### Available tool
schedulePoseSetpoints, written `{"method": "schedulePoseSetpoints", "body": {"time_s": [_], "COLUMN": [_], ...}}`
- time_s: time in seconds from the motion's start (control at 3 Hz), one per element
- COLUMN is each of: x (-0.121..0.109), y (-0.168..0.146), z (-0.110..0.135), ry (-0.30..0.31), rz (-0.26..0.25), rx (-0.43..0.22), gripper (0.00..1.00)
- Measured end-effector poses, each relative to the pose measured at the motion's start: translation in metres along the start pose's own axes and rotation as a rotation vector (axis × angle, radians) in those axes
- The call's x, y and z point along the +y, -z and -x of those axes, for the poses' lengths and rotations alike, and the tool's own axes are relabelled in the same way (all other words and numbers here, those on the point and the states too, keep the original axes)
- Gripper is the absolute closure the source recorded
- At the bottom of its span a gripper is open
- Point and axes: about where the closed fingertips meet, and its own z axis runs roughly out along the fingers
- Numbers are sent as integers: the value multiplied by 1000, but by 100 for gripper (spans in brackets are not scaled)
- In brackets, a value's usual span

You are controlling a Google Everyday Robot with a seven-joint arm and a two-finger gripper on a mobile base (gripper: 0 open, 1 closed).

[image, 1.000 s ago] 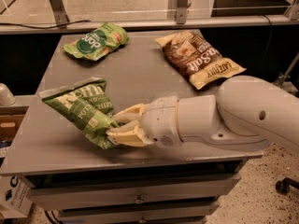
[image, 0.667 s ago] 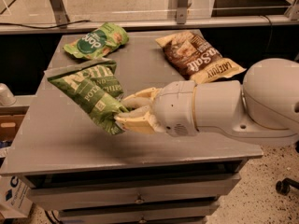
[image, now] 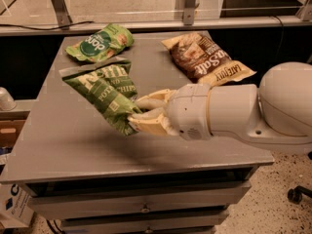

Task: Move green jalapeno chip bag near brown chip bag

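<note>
- Pincer point(image: 133, 113): the cream-coloured two-finger end of the white robot arm, which reaches in from the right. It is over the near middle of the table and is clenched on the near-right corner of the green bag.
- Green jalapeno chip bag point(image: 103, 92): a large, flat, light-green foil bag held tilted over the left half of the grey table point(image: 73, 147). It appears lifted off the surface. The word "CHIPS" is readable, but the larger white lettering is creased and only partly legible.
- Brown chip bag point(image: 202, 58): a dark brown bag with cream-yellow ends, lying flat at the far right, well apart from the held bag. Its white lettering reads "Salt", and the near end reads "LATE JULY".
- Small green bag point(image: 100, 43): a crumpled bag with a dark green round logo, at the far left. The writing on it cannot be read.
- Step in hand: transport, with the grasp already made.
- Next move, as judged: carry the bag rightward and away to the free surface beside the brown bag. Lower it there without overlapping the brown bag, then release.
</note>
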Motion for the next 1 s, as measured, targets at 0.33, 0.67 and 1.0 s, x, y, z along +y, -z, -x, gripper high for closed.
{"method": "schedulePoseSetpoints", "body": {"time_s": [0.33,0.67,1.0], "x": [-35,-73,-110], "y": [25,55,76], "z": [-5,-10,-18], "ry": [35,66,94], "rz": [-102,-200,-258], "rx": [22,57,116], "gripper": [100,100,100]}}
